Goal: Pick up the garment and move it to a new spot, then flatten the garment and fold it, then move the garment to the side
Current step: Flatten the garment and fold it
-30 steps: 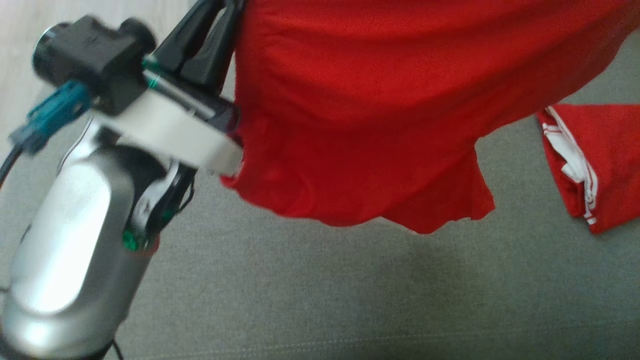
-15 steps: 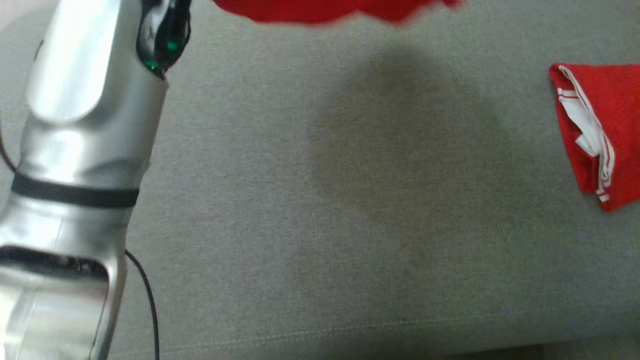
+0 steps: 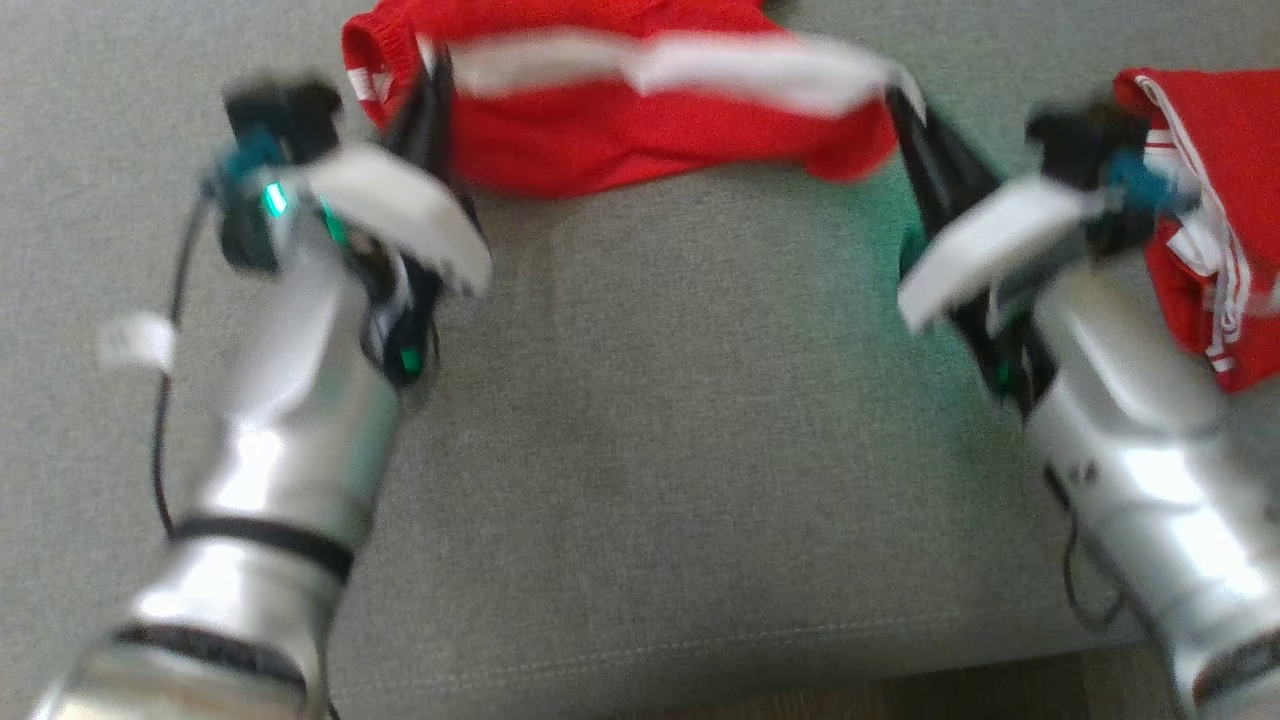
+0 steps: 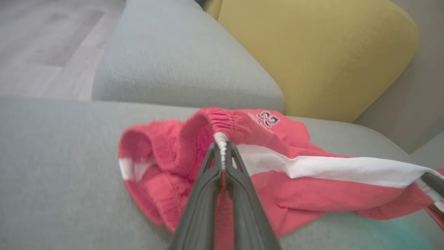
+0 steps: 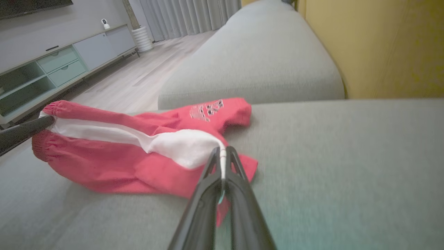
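Garment (image 3: pixel 620 150) now down on sofa (image 3: pixel 650 450), pinched by L end effector (image 4: pixel 222 147) + R end effector (image 5: pixel 222 152); red cloth (image 3: pixel 1225 120) nearby

Red garment (image 3: pixel 620 140) with white side stripe stretched across far part of grey sofa seat (image 3: pixel 680 420), lower edge sagging onto cushion. Left gripper (image 3: pixel 432 78) pinches waistband end, right gripper (image 3: pixel 897 98) pinches opposite end, fingers of both clamped tight on white stripe. Silver left arm (image 3: pixel 300 400) and right arm (image 3: pixel 1130 440) reach in from near corners, green lights glowing at wrists. Second garment (image 3: pixel 1235 120), red with white trim, lies folded at right edge, partly behind right arm. Arms and held stripe motion-blurred.
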### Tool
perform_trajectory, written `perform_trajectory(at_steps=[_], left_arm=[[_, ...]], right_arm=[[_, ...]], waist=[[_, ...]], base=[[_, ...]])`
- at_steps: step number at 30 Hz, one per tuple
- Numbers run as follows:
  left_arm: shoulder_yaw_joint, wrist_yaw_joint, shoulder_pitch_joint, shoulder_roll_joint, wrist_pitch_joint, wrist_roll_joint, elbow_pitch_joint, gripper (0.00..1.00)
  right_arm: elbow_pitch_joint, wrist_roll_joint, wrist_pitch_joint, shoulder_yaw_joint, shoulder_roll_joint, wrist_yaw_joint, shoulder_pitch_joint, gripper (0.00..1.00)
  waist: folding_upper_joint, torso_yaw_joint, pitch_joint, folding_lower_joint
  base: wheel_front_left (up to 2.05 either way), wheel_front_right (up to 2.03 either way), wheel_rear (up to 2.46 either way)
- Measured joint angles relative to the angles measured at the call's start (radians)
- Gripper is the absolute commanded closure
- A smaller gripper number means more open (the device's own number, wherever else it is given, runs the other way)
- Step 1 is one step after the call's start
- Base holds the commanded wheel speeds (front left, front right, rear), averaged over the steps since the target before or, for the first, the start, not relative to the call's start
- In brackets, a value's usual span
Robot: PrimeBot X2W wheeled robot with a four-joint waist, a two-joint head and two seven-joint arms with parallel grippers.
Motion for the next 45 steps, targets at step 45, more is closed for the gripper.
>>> perform_trajectory(at_steps=[45], left_arm=[[-0.102, 0.119, 0.902, 0.105, 0.277, -0.081, -1.065, 1.00]], right_arm=[[-0.904, -0.221, 0.441, -0.576, -0.143, 0.000, 0.850, 1.00]], waist=[[0.0001, 0.073, -0.164, -0.0004]], base=[[0.00, 0.00, 0.00]])
